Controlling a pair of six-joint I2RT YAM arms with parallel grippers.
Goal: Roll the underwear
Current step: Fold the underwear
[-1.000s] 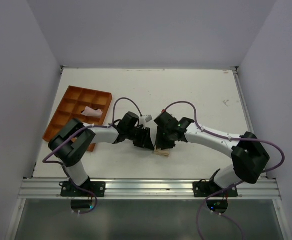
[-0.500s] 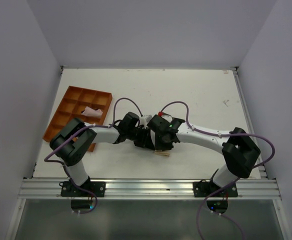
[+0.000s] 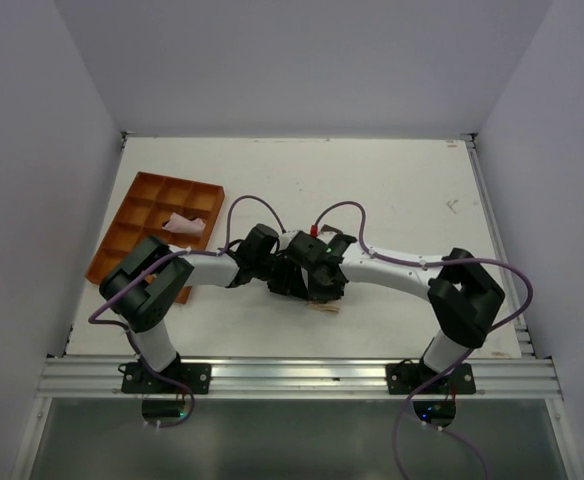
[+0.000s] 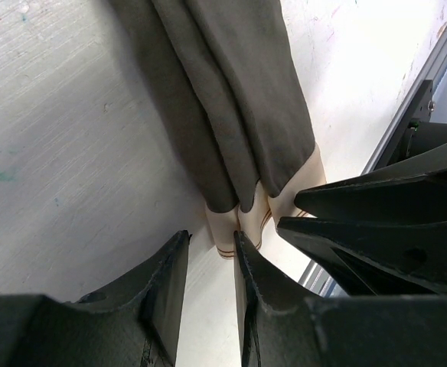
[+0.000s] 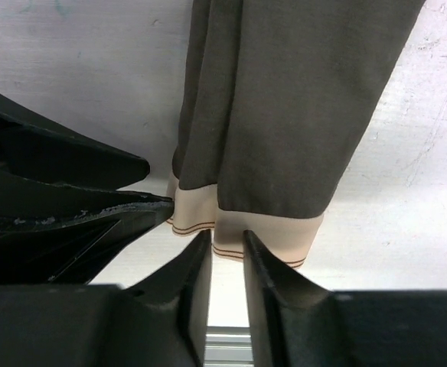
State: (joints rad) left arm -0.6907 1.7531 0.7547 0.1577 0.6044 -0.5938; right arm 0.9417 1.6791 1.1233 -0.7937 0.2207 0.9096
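Change: the right arm has swung further left, so the right hand [image 5: 226, 237] now crowds against the left hand [image 4: 211, 238].
Table: white table [image 3: 392, 190] with pale walls around it. An orange tray [image 3: 142, 215] at the left holds a pink cloth [image 3: 184, 223].
Underwear [image 4: 231, 115]: a folded strip lying flat at near-centre, its tan waistband just beyond both hands' fingertips.
Left hand: narrow gap, nothing gripped.
Right hand: narrow gap, nothing gripped.

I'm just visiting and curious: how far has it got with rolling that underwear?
Done: the underwear lies flat on the table and looks folded lengthwise into a narrow strip. In hand: the left claw and right claw sit at its tan waistband end, jaws slightly apart, gripping nothing. Left: all the rolling, since no turn of cloth shows.
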